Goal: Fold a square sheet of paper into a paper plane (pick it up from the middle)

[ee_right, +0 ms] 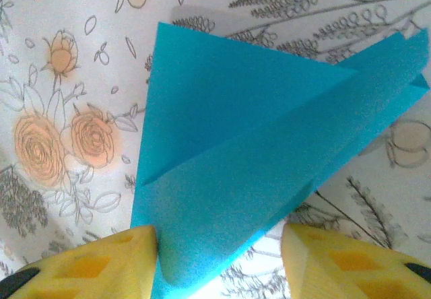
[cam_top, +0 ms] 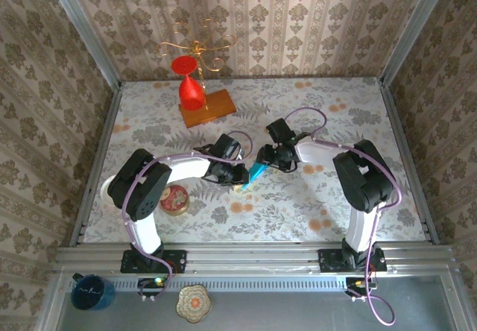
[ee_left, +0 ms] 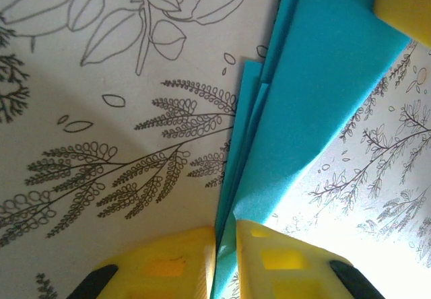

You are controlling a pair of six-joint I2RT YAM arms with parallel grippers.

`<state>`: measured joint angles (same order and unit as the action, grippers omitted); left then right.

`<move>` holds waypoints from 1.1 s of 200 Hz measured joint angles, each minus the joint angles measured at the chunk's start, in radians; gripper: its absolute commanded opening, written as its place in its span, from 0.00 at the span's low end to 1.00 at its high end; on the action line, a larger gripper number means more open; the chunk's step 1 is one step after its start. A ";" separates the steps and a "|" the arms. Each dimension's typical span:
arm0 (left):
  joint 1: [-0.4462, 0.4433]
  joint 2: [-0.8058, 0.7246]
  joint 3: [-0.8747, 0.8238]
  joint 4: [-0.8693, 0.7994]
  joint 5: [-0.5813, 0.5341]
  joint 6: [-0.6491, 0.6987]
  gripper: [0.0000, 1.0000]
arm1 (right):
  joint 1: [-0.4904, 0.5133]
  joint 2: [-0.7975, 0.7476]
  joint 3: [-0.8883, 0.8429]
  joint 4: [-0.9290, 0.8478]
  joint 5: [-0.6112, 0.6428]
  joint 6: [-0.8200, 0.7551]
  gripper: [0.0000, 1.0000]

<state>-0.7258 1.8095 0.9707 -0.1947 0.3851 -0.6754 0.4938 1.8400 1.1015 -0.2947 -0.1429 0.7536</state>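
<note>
my left fingers (ee_left: 262,258) are pinched shut on the lower edge of the teal sheet of paper (ee_left: 316,90), and its folded layers fan up and away from them. my right fingers (ee_right: 94,265) stand spread apart, not clamping, with the creased sheet between them. from above, the paper sits mid-bench (cam_top: 320,122) between both wrists, its narrow tip pointing toward the near edge.

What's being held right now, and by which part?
The left end effector pinches the folded teal paper at one narrow end; the right end effector is open around it.
</note>
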 measured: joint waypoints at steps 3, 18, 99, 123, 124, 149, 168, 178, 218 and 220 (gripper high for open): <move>0.000 0.000 0.000 0.000 0.000 0.000 0.18 | -0.001 -0.010 -0.010 0.000 -0.001 -0.002 0.56; 0.000 0.002 0.002 -0.003 0.002 0.000 0.18 | -0.006 -0.085 -0.066 -0.001 -0.012 -0.010 0.56; 0.001 0.004 0.007 -0.011 0.003 0.000 0.18 | 0.037 -0.256 -0.179 0.154 -0.181 -0.008 0.31; 0.001 0.005 0.007 -0.012 0.003 0.000 0.18 | 0.044 -0.200 -0.159 0.200 -0.226 0.009 0.25; 0.001 0.005 0.007 -0.012 0.003 0.000 0.18 | 0.044 -0.195 -0.157 0.202 -0.228 0.007 0.24; 0.001 0.005 0.007 -0.012 0.003 0.000 0.17 | 0.046 -0.120 -0.116 0.220 -0.243 0.009 0.23; 0.001 0.005 0.007 -0.012 0.003 0.000 0.17 | 0.046 -0.085 -0.095 0.225 -0.247 0.009 0.21; 0.001 0.005 0.007 -0.012 0.003 0.000 0.17 | 0.046 -0.073 -0.089 0.226 -0.246 0.009 0.21; 0.001 0.005 0.007 -0.013 0.003 0.000 0.16 | 0.039 -0.032 -0.084 0.223 -0.231 0.008 0.20; 0.001 0.005 0.007 -0.013 0.003 0.000 0.16 | 0.039 -0.031 -0.084 0.222 -0.231 0.008 0.21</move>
<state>-0.7246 1.8141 0.9779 -0.2081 0.3878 -0.6750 0.5323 1.8091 1.0176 -0.0723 -0.3737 0.7620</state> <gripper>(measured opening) 0.161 0.207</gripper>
